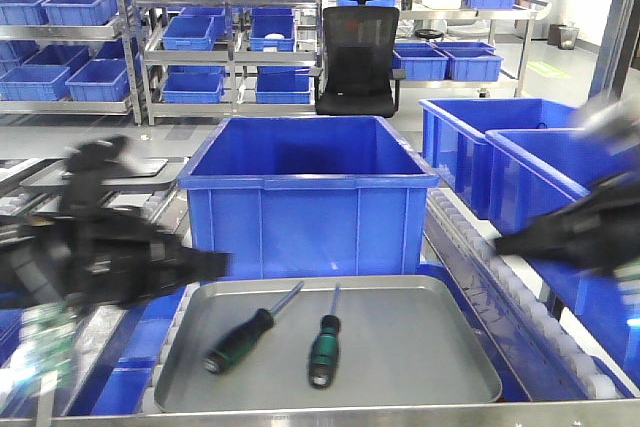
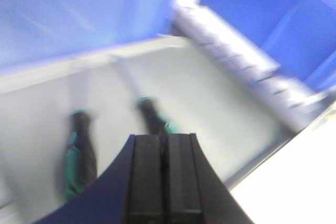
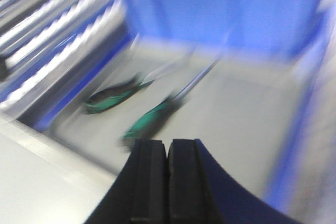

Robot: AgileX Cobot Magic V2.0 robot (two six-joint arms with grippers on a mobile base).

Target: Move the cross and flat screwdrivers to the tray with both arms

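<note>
Both screwdrivers [image 1: 245, 334] [image 1: 325, 342] lie side by side on the tray [image 1: 420, 357], handles nearest, shafts pointing toward the bin [image 1: 310, 197] behind. The left tool [image 2: 163, 177] and right tool [image 3: 167, 179] each show fingers pressed together, empty, off either side of the tray. Shelves [image 1: 70, 42] of bins stand farthest back.
</note>
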